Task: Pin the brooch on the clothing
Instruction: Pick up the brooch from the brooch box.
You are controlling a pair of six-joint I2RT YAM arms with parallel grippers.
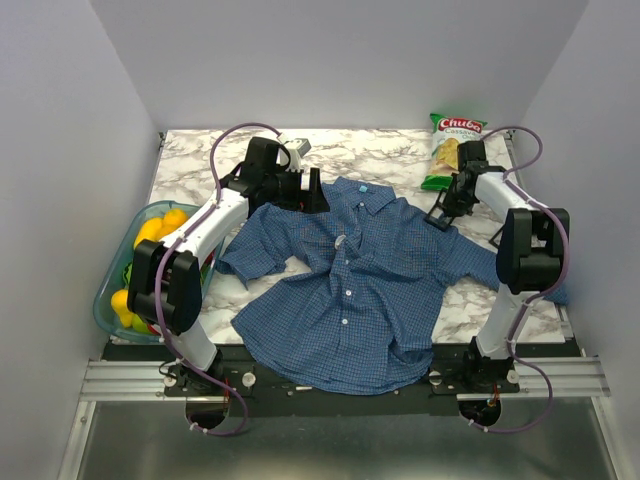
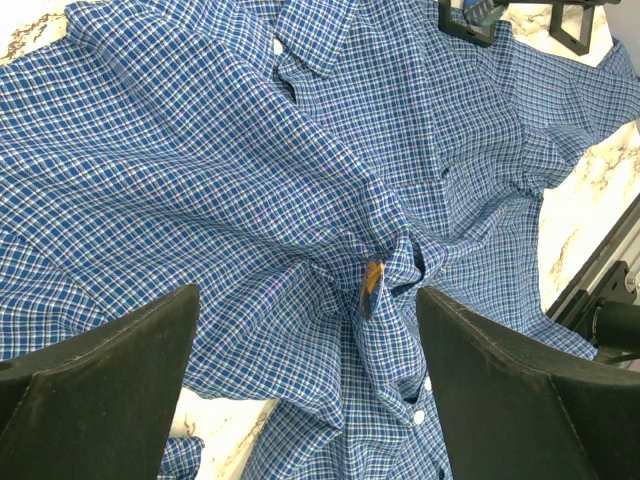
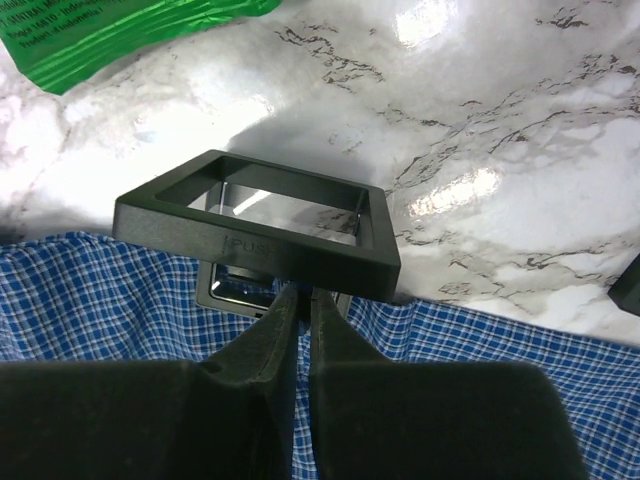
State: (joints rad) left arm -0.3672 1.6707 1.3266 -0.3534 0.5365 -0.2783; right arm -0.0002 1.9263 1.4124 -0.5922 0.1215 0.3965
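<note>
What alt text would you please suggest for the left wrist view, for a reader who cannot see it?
A blue checked shirt fills the view, bunched at its middle around an orange brooch. Two black jaws stand wide apart at the bottom corners; marble table shows at right.

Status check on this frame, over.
Left gripper open, aimed at shirt. Right gripper shut beside black frame. Brooch in bunched shirt front, pinning unclear.

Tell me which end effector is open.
The left end effector, spread wide over the shirt; the right end effector is pinched shut beside a black frame.
</note>
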